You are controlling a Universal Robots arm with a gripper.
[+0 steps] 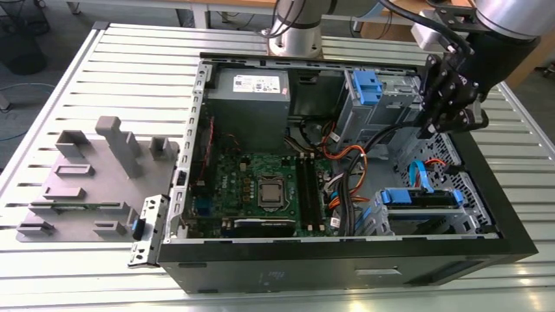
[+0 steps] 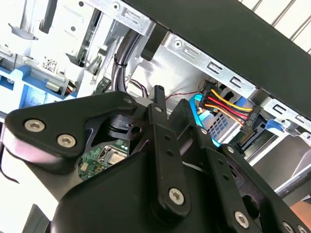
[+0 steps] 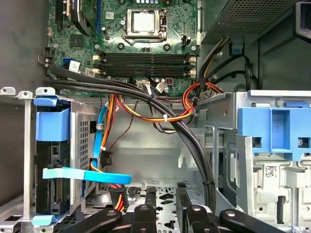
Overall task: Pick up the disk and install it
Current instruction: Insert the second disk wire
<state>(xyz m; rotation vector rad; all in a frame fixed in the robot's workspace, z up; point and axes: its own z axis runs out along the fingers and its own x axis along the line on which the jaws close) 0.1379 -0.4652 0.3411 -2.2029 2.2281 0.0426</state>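
First wrist view, up close: the black two-finger gripper has its jaws only narrowly parted, nothing between them, hanging inside the open black computer case. Just beyond, the flat black disk with blue plastic side rails sits in its grey metal drive cage, red-yellow-black power cable at its end. Looks stiff, dense, smooth-faced and shock-sensitive; grip the long railed edges. Farther off, the green motherboard.

open computer case, motherboard, grey fixture
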